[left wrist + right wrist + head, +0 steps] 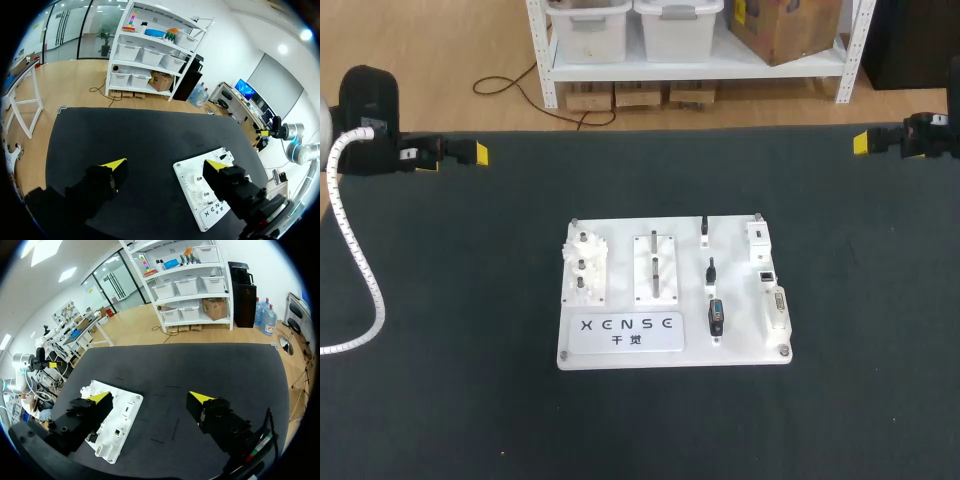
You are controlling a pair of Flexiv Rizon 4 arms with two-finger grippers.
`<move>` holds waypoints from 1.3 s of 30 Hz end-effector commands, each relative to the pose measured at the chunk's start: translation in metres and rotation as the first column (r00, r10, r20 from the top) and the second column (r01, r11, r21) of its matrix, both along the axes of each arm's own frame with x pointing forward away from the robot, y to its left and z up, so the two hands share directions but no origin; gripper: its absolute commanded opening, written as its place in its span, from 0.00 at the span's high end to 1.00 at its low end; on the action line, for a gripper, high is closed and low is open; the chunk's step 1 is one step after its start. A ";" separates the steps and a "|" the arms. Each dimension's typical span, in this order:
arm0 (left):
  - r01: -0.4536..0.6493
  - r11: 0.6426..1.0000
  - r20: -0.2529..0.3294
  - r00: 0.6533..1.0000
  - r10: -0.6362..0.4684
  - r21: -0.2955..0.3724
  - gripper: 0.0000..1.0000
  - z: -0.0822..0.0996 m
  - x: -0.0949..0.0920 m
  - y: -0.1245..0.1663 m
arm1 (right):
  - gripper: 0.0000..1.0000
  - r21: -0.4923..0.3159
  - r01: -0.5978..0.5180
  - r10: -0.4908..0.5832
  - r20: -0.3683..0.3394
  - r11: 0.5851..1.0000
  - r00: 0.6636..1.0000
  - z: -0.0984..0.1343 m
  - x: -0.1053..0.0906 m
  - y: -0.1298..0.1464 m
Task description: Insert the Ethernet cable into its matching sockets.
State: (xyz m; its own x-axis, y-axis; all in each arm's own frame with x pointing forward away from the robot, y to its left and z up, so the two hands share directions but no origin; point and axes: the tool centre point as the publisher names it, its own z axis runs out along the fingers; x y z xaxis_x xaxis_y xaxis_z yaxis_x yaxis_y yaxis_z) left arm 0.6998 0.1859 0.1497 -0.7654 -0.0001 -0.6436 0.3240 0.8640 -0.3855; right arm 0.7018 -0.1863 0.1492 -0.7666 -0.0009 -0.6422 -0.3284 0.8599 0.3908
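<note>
A dark bench (450,400) carries one white fixture board (740,300), lying flat near the middle, its edges roughly square to the bench's edges.

The table (470,400) had a dark matt cover, and the white board (665,358) looked like smooth hard plastic.

The left arm (370,105), at the table's (440,400) far left edge, is cased in rounded black, and a white ribbed hose (350,250) is looped from it over the table. The right arm (932,133), at the table's far right edge, is likewise black. The left gripper (166,164) and right gripper (150,396) are each built of two blocky black fingers capped with bright yellow wedges.
</note>
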 end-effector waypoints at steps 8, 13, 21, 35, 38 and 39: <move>-0.004 1.000 -0.006 1.000 0.004 0.007 0.00 0.001 0.001 -0.001 | 0.00 -0.001 0.001 -0.001 0.000 1.000 1.000 0.000 0.000 0.000; -0.004 1.000 -0.006 1.000 0.004 0.007 0.00 0.001 0.001 -0.001 | 0.00 -0.001 0.001 -0.001 0.000 1.000 1.000 0.000 0.000 0.000; 0.438 0.892 0.224 0.863 -0.453 0.115 0.00 0.004 -0.002 -0.043 | 0.00 -0.001 0.001 -0.001 0.000 1.000 1.000 0.000 0.000 0.000; 0.783 0.529 0.366 0.411 -0.835 0.327 0.00 0.005 -0.045 -0.129 | 0.00 -0.001 0.001 -0.001 0.000 1.000 1.000 0.000 0.000 0.000; 0.799 0.486 0.370 0.357 -0.858 0.354 0.00 -0.001 -0.056 -0.144 | 0.00 -0.001 0.001 -0.001 0.000 1.000 1.000 0.000 0.000 0.000; 0.801 0.477 0.371 0.346 -0.862 0.361 0.00 -0.004 -0.058 -0.148 | 0.00 -0.001 0.001 -0.001 0.000 1.000 1.000 0.000 0.000 0.000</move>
